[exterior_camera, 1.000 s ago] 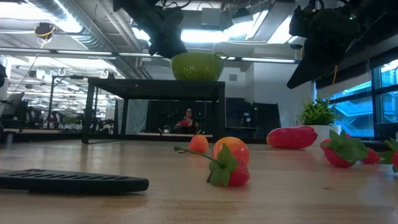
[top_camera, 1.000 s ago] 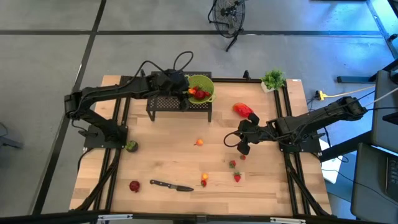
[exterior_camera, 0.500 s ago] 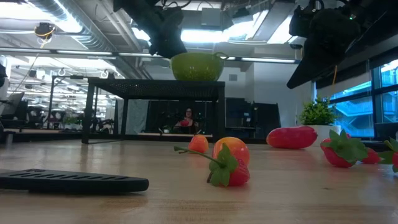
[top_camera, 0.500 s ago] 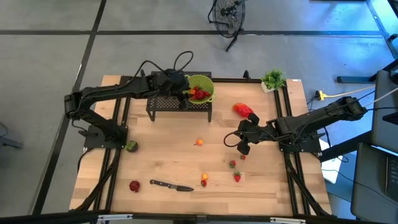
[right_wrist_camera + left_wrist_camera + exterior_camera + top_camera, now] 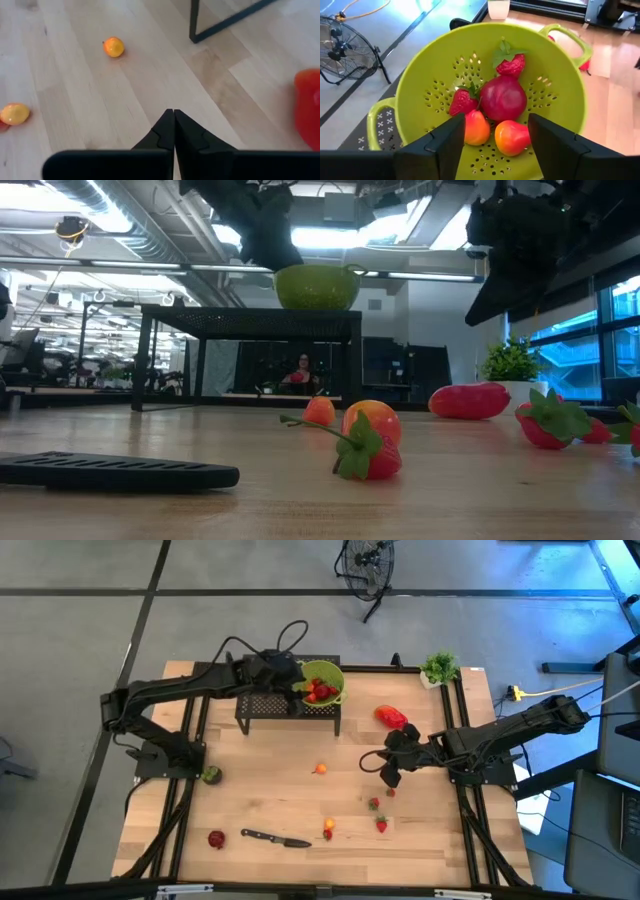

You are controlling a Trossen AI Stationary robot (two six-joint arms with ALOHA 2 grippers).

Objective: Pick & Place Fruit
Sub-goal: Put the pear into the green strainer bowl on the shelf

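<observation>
The lime-green bowl (image 5: 322, 682) stands on a black mesh rack (image 5: 270, 705) at the table's far side. It holds two strawberries, a round dark red fruit (image 5: 503, 98) and two orange-red pieces. My left gripper (image 5: 496, 145) hangs open just above the bowl's near rim, with nothing between its fingers. My right gripper (image 5: 173, 114) is shut and hangs above the bare table at the right (image 5: 390, 778). Loose fruit lies on the wood: a red oblong (image 5: 391, 717), a small orange piece (image 5: 319, 769), strawberries (image 5: 378, 814), a red piece (image 5: 216, 838) and a green one (image 5: 210, 775).
A black-handled knife (image 5: 275, 838) lies near the front edge, next to an orange-red fruit (image 5: 327, 830). A small potted plant (image 5: 438, 668) stands at the far right corner. Black frame rails run along the table's left and right sides. Bare wood lies open in the table's middle.
My right gripper has rolled a little about its own pointing line while staying in place.
</observation>
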